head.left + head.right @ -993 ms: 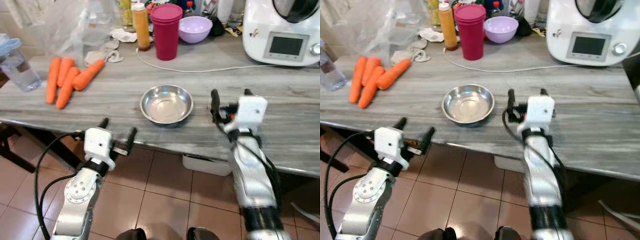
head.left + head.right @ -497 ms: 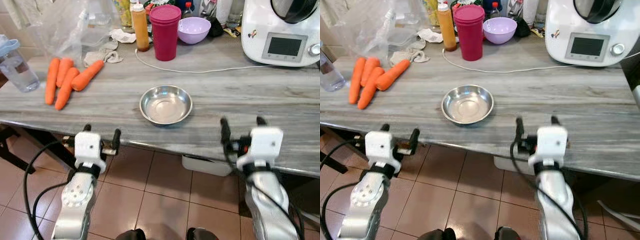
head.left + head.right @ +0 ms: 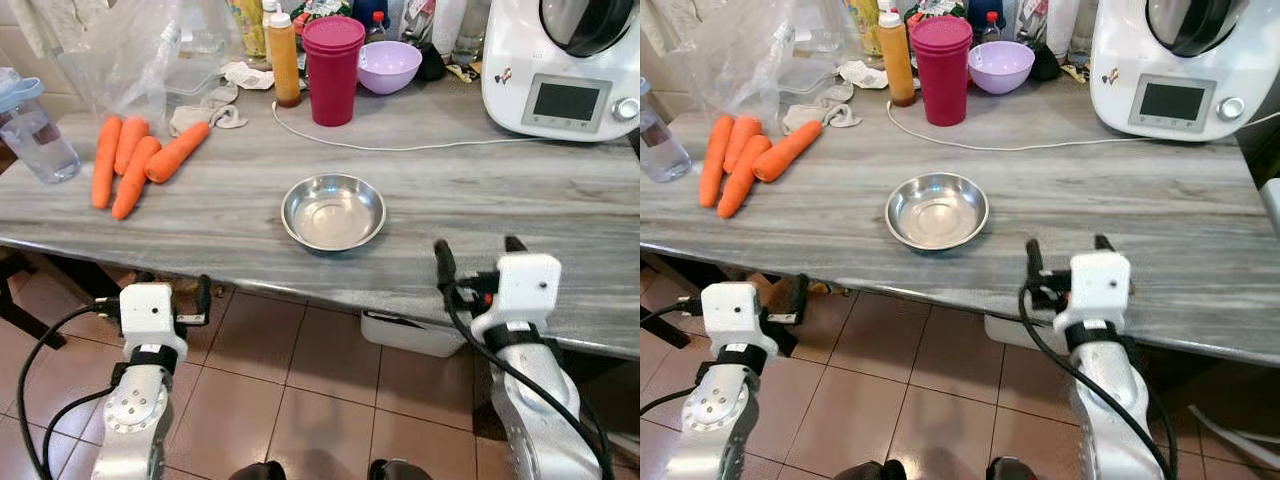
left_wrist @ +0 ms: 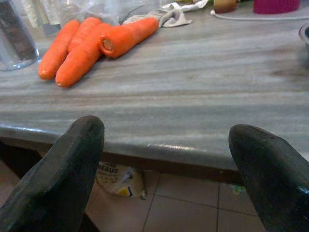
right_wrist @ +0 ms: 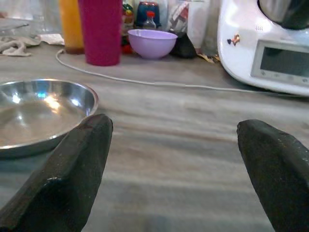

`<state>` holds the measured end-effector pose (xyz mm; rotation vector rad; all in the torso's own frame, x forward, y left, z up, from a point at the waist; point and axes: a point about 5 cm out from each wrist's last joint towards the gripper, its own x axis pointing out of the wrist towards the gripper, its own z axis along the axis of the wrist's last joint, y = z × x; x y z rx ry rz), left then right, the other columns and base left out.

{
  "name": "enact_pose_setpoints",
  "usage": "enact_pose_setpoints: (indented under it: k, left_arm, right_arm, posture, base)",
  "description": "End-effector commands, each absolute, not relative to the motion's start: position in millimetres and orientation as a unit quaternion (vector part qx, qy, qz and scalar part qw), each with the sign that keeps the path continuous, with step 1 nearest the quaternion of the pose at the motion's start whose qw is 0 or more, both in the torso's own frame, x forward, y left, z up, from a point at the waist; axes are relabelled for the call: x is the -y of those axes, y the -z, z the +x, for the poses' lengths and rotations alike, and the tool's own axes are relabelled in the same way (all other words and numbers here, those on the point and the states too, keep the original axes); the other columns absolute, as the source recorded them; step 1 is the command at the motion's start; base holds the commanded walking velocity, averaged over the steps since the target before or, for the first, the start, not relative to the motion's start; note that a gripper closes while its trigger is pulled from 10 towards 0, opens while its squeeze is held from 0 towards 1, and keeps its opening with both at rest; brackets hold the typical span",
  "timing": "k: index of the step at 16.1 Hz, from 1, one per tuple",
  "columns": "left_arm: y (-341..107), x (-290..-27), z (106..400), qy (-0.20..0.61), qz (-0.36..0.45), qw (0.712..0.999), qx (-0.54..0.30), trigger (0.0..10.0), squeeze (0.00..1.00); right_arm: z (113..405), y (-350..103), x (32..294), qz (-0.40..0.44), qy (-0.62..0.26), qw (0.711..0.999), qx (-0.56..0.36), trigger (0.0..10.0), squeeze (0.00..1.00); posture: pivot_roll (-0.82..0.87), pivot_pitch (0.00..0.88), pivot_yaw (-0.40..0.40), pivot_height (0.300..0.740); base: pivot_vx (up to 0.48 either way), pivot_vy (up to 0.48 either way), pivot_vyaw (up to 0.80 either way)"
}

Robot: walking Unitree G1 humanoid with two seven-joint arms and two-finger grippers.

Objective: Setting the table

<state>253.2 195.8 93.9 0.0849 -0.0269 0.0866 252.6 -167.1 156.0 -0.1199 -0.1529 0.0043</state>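
Stainless-steel bowl (image 3: 333, 211), empty and upright, near the front edge of the grey wood-grain table (image 3: 560, 205), roughly midway along it. Behind it stand a magenta tumbler (image 3: 333, 68), an orange sauce bottle (image 3: 283, 59) and a lilac bowl (image 3: 389, 66); a white cable (image 3: 400, 145) runs across the tabletop to a white kitchen machine (image 3: 563, 60) at the far right. Four carrots (image 3: 135, 162) lie in a cluster toward the left end, beside a clear water bottle (image 3: 30, 125).

The right gripper (image 3: 476, 258) hovers over the front edge of the table, just right of the steel bowl, its two black fingers spread wide and holding nothing; its wrist view looks low across the tabletop with the bowl rim beside one finger (image 5: 79, 169). The left gripper (image 3: 150, 290) hangs just in front of the table edge over the tiled floor (image 3: 310, 380), fingers likewise apart and empty.

Judged step: the bowl appears placed, or about to be taken up, and neither gripper touches it. To grasp it well, the right gripper should probably approach the near rim from the side, one finger inside and one outside the thin wall, closing gently, since polished steel may slip or skate on the smooth top. Keep clear of the cable.
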Motion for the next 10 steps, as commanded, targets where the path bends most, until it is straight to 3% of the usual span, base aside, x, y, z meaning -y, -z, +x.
enact_pose_setpoints:
  k: [1,4,9,10]
  left_arm:
    - [-91,-196,253,-0.049,0.039,0.998,0.004,10.0,0.00]
    - [-90,-188,255,-0.038,0.037,0.999,0.003,10.0,0.00]
    - [-92,-188,258,-0.036,0.043,0.998,0.001,10.0,0.00]
    - [-94,-188,260,-0.036,0.043,0.998,0.003,10.0,0.00]
  right_arm:
    - [253,-149,171,-0.054,0.006,0.997,0.055,10.0,0.00]
    - [252,-142,173,-0.026,0.010,0.999,0.020,10.0,0.00]
    - [254,-144,175,0.002,0.016,1.000,0.021,10.0,0.00]
    - [255,-146,175,-0.007,0.015,1.000,0.024,10.0,0.00]
  posture:
    - [-0.13,0.125,0.036,0.740]
    - [-0.14,0.136,0.041,0.740]
    - [-0.14,0.146,0.051,0.740]
    - [-0.14,0.145,0.052,0.740]
  base:
    - [0.000,0.000,0.00]
    - [0.000,0.000,0.00]
    - [0.000,0.000,-0.75]
    - [0.000,0.000,0.00]
